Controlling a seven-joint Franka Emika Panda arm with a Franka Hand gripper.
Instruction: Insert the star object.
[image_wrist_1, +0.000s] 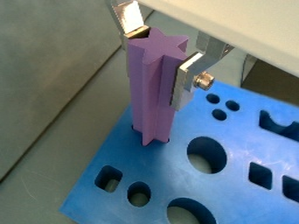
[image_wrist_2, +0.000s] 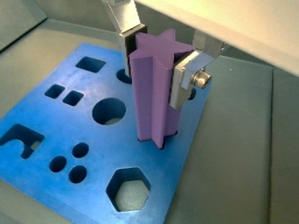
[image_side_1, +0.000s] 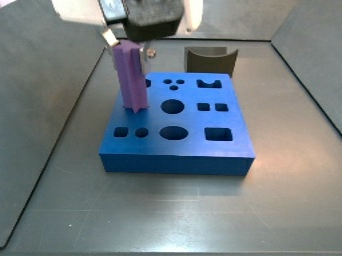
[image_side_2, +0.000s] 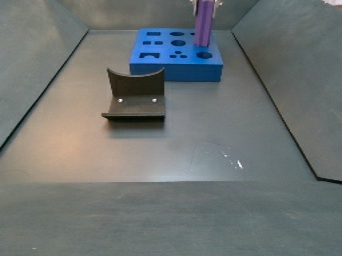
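Observation:
The star object (image_wrist_1: 152, 87), a tall purple peg with ridged sides, stands upright with its lower end at the blue block (image_wrist_1: 233, 188) near one edge. I cannot tell how deep it sits. It shows in both wrist views (image_wrist_2: 152, 96) and both side views (image_side_1: 130, 75) (image_side_2: 205, 22). My gripper (image_wrist_1: 160, 59) is above the block (image_wrist_2: 152, 164), its silver fingers (image_wrist_1: 184, 80) pressed against opposite sides of the peg's top. It is shut on the peg (image_wrist_2: 156, 68). The block has several shaped holes.
The dark fixture (image_side_2: 134, 95) with a curved cut-out stands on the floor apart from the blue block (image_side_2: 174, 68), behind it in a side view (image_side_1: 209, 58). Grey walls enclose the floor (image_side_2: 174, 150).

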